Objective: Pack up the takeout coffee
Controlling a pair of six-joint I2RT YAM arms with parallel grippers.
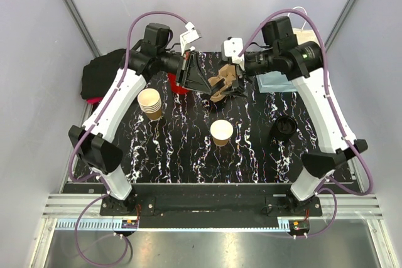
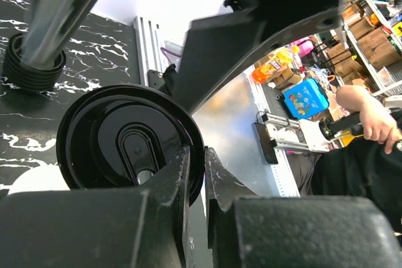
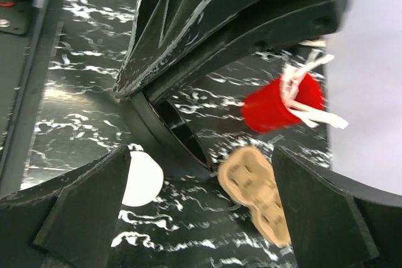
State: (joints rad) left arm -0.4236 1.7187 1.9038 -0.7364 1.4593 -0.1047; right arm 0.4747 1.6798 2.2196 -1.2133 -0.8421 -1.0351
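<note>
– Black swirly table [image 1: 188, 161]. Where's the coffee cup [image 1: 221, 131]?
– Mid table, standing up, open top. My left gripper [image 2: 196, 161] pinches the black lid [image 2: 100, 136]; my right gripper [image 3: 201, 153] is wide apart. Next, I think: lid flat, right over rim, push soft.

the top view looks down from above and behind the arm bases at the near edge, far enough back to hold the whole marbled table [image 1: 188, 161]. the left wrist view sits close behind the left gripper [image 2: 196, 153], high over the tabletop, facing right past a black lid [image 2: 119, 136] and off the table. the right wrist view looks down through the right gripper [image 3: 198, 155] toward the far left, sharing the red cup [image 3: 279, 101], pulp carrier [image 3: 257, 196] and paper cup [image 3: 143, 177] with the top view
</note>
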